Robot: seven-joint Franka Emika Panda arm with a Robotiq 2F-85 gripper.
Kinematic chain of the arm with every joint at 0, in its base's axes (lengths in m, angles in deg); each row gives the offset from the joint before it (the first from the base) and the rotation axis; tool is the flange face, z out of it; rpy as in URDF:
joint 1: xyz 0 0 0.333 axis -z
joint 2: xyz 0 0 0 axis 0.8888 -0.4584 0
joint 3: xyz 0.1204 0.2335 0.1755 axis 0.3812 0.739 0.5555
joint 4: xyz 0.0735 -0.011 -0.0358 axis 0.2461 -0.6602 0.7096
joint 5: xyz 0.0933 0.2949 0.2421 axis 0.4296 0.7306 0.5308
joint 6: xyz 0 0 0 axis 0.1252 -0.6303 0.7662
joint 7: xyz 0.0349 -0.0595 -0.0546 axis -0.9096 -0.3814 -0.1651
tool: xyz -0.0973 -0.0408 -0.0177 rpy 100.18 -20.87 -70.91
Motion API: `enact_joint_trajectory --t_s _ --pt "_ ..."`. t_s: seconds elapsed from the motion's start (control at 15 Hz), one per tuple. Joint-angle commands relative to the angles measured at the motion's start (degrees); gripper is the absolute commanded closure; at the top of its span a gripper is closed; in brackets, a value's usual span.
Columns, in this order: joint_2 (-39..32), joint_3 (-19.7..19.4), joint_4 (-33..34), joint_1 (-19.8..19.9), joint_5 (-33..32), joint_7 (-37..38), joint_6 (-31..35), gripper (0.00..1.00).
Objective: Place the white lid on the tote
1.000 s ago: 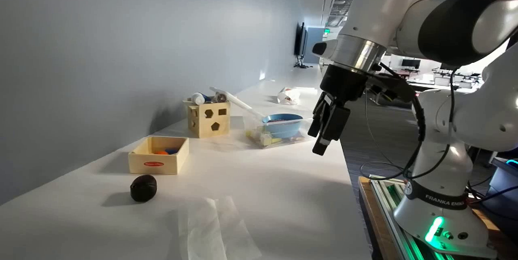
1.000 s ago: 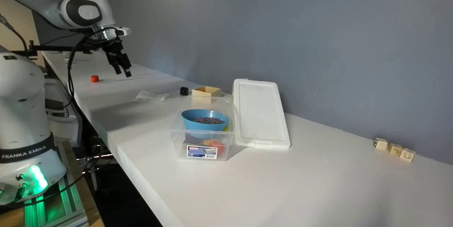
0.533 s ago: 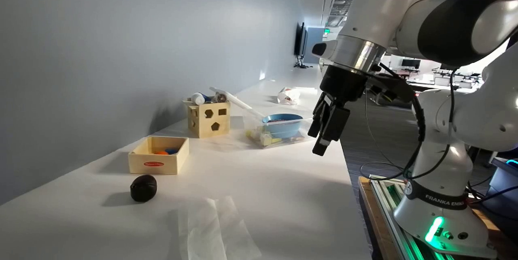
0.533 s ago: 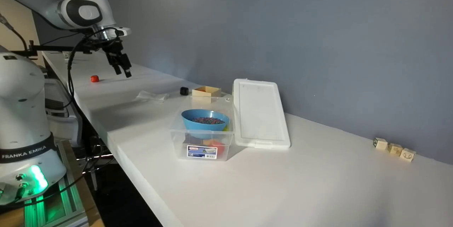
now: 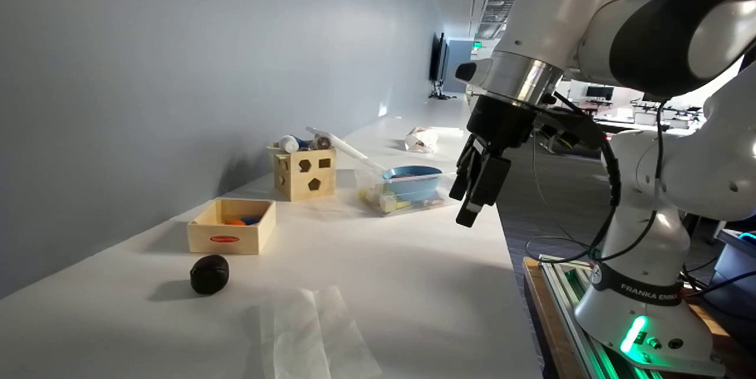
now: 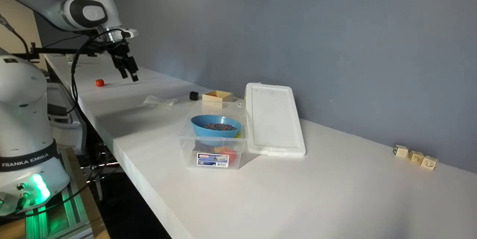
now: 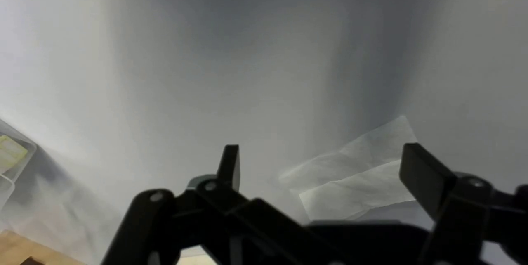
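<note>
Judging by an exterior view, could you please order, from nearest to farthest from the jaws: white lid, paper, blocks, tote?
1. Paper, left of the picture's middle.
2. Tote, near the middle.
3. White lid, tilted, right of the tote.
4. Blocks, far right.

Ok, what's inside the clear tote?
In the tote: a blue bowl of small multicoloured bits, with a yellow piece and a red piece lower down. The bowl blocks part of the inside; whatever it covers can't be seen.
</note>
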Motion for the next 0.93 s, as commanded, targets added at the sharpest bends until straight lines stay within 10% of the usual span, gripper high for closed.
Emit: enact_joint_trajectory --t_s 0.0,0.27,0.87 --pt "-0.1 -0.5 0.1 -0.5 -0.5 0.4 -0.1 0.0" --pt "-0.2 0.0 0.4 4.5 -8.4 -1.6 4.0 0.0" --pt "-14.9 -13.3 9.1 26.5 -40.7 -26.1 26.0 0.0"
